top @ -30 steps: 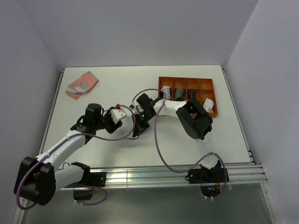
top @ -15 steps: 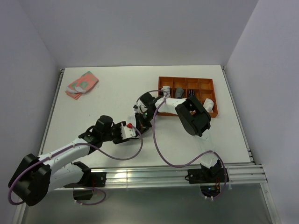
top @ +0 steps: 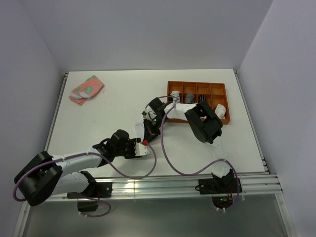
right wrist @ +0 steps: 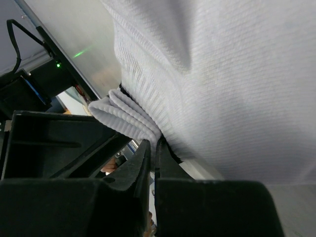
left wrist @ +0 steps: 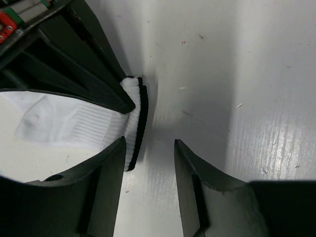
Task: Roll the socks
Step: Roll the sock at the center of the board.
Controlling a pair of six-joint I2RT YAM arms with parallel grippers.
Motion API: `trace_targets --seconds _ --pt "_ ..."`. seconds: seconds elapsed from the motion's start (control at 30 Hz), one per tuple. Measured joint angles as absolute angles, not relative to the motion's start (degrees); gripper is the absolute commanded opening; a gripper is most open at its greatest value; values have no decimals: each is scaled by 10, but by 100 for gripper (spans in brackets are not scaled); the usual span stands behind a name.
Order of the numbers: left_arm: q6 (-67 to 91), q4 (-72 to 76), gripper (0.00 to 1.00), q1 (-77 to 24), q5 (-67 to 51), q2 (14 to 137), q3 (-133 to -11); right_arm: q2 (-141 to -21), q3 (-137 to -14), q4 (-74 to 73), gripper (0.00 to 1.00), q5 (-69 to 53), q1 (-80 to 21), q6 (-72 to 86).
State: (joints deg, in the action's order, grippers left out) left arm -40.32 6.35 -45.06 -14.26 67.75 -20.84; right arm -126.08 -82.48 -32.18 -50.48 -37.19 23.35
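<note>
Soft ribbed white sock (left wrist: 64,123), black cuff band, largely hidden overhead: your right pincer (right wrist: 153,148) pinched it shut; your left pincer (left wrist: 149,145) stood open, holding nothing.

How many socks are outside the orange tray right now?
2: the pink sock lying at the far left, and the white sock pinched by the right fingers near the centre. More may be hidden.

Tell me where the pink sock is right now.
In the top view, the pink sock lies near the far left corner of the table, well to the left of the orange tray, with nothing touching it.
</note>
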Motion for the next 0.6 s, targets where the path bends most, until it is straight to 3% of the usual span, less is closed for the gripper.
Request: trace_targets --seconds 0.6 --pt "-394 87 45 -451 -136 768 -257 -1255 -810 -320 0 -510 -366 224"
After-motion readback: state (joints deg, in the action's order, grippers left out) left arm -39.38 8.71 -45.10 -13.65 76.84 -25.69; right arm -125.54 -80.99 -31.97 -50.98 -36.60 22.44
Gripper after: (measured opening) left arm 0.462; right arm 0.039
